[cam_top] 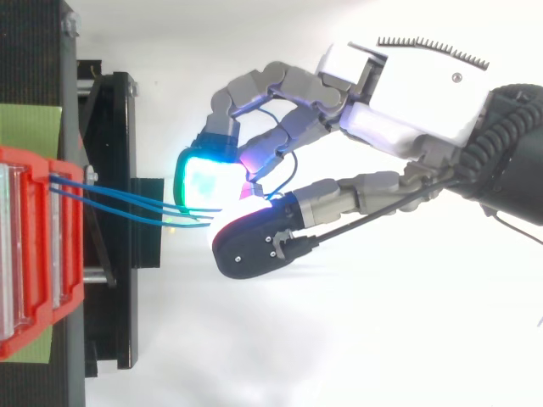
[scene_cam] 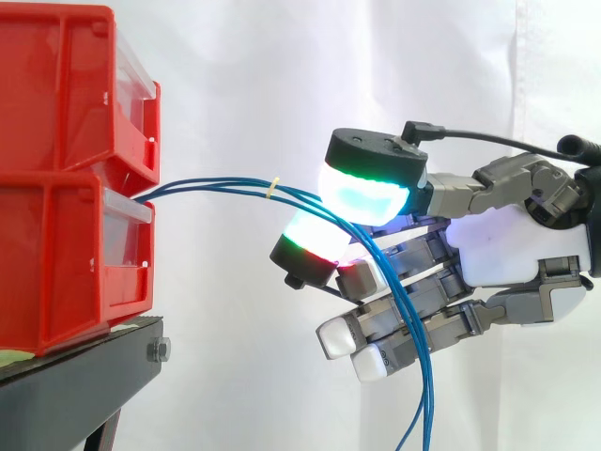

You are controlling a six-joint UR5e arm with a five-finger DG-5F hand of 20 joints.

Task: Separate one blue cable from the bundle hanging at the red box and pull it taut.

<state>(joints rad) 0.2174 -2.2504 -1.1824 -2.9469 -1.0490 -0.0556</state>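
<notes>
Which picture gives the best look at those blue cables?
The side view: the blue cables run from the red bins, pass pinched between the hand's glowing fingertips, then hang down. The top view shows their stretch from the bins to the fingertips.

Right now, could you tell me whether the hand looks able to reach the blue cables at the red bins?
Likely yes: the hand has its fingers curled round the blue cables just past the yellow tie, with nothing in the way.
</notes>
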